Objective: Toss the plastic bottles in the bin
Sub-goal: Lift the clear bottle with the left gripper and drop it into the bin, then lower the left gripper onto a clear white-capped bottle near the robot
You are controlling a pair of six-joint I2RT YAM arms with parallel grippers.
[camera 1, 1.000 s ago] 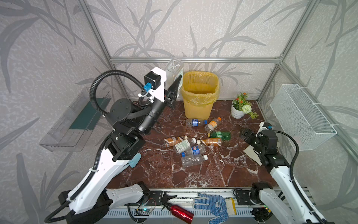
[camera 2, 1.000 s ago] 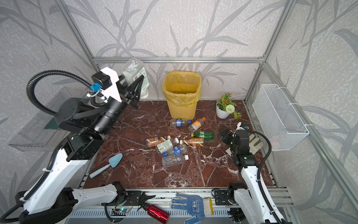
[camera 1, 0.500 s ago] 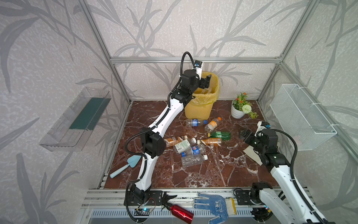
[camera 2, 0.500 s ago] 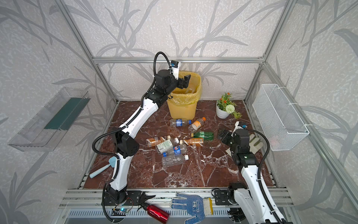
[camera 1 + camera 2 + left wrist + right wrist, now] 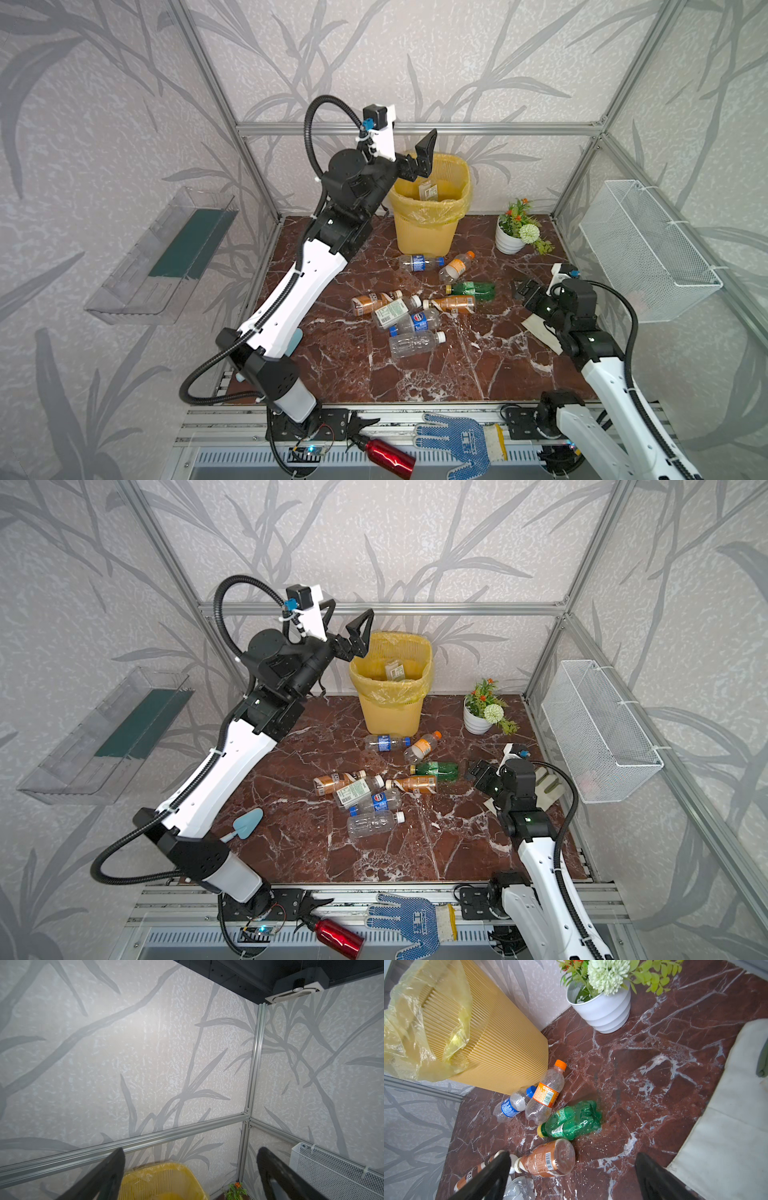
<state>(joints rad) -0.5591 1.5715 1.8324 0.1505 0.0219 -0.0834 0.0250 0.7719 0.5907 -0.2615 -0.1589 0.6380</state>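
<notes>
Now the left gripper gapes wide over the bin, holding nothing.
One bottle sits inside the bin (only its label shows clearly), below the spread jaws. Eight more bottles lie on the floor in front of the bin: two just beside its base, the rest in a loose cluster nearer the front. The right gripper hangs low at the right of that cluster, jaws wide apart and empty, a brown bottle near one jaw.
</notes>
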